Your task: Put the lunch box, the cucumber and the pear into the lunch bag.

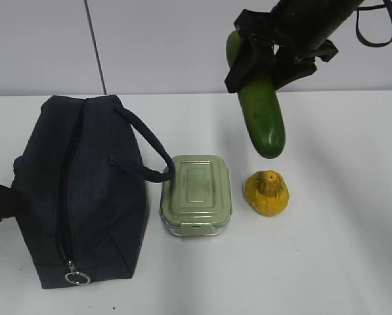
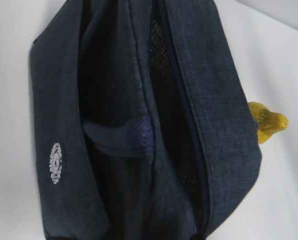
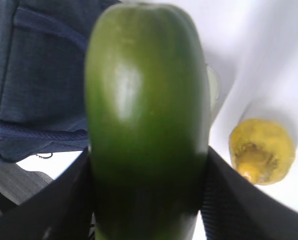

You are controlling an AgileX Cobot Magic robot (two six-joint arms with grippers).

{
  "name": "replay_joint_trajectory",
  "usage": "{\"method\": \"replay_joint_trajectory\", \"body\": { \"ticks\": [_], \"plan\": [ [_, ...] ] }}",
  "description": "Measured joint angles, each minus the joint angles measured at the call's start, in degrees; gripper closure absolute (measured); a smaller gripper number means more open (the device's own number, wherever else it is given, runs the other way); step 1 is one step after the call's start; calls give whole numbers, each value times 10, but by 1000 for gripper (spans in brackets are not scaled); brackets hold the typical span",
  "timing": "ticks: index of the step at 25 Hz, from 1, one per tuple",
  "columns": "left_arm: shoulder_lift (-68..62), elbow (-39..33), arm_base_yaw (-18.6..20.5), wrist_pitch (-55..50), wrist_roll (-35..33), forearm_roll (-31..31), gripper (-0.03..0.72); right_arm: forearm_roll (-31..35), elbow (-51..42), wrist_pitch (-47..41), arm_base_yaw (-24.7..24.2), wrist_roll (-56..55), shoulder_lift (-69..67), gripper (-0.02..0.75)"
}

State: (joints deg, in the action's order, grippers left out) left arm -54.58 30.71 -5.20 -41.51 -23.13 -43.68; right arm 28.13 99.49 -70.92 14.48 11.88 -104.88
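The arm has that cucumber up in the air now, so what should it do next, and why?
Probably swing the cucumber left, over the bag. The right gripper holds it clear of the table, above the pear, while the bag's zipper gapes open. The box and pear are still outside, so the cucumber seems set to go in first.

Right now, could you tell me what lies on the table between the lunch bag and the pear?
The lunch box, lid on, sits between the lunch bag and the pear, as the exterior view shows.
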Motion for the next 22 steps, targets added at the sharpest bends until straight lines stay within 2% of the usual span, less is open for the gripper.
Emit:
{"method": "replay_joint_trajectory", "body": {
  "ticks": [3, 7, 10, 15, 19, 22],
  "plan": [
    [-40, 0, 0, 11, -30, -22, 428, 7, 0, 0, 21, 1, 0, 313],
    [-72, 0, 0, 36, -35, -26, 435, 21, 0, 23, 52, 3, 0, 313],
    [-88, 0, 0, 64, -37, -29, 481, 60, 0, 39, 69, 17, -4, 313],
    [-110, 1, 0, 74, -70, -38, 664, 167, 0, 55, 87, 79, -35, 313],
    [-115, 1, 0, 60, -112, -82, 697, 274, 0, 86, 108, 145, -62, 313],
    [-115, 1, 0, 45, -158, -145, 699, 344, 0, 119, 122, 190, -82, 313]
  ]
}}
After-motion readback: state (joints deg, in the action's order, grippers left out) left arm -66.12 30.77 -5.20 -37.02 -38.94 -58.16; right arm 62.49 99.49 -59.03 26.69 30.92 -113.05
